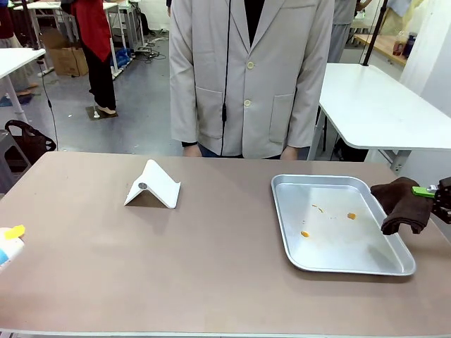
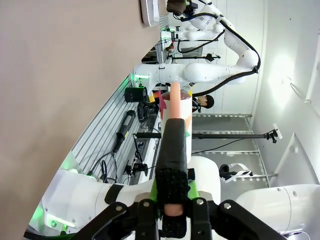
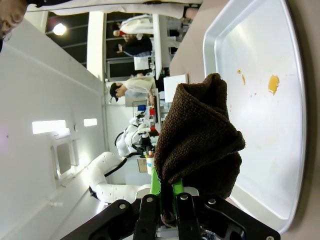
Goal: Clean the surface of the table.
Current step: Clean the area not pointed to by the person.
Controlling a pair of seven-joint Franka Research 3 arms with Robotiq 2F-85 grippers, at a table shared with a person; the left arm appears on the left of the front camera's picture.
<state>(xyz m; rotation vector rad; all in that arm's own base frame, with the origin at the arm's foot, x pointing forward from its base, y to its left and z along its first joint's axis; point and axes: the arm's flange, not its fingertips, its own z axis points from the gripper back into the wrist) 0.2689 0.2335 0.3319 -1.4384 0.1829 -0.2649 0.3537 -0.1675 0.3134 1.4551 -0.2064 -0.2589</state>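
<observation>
Table (image 1: 211, 282): taupe top filling the foreground; a person (image 1: 250, 77) stands at its far edge.
Tray (image 1: 331, 243): silver, on the table's right half; orange crumbs (image 1: 305, 234) on its floor.
Right gripper (image 1: 425, 191): jaws closed on a brown cloth (image 1: 403, 205), held at the tray's right rim.
Left gripper (image 2: 175, 125): jaws closed on a slim dark object, held up off the table.
Stand (image 1: 153, 184): white, folded, left of centre on the table.
</observation>
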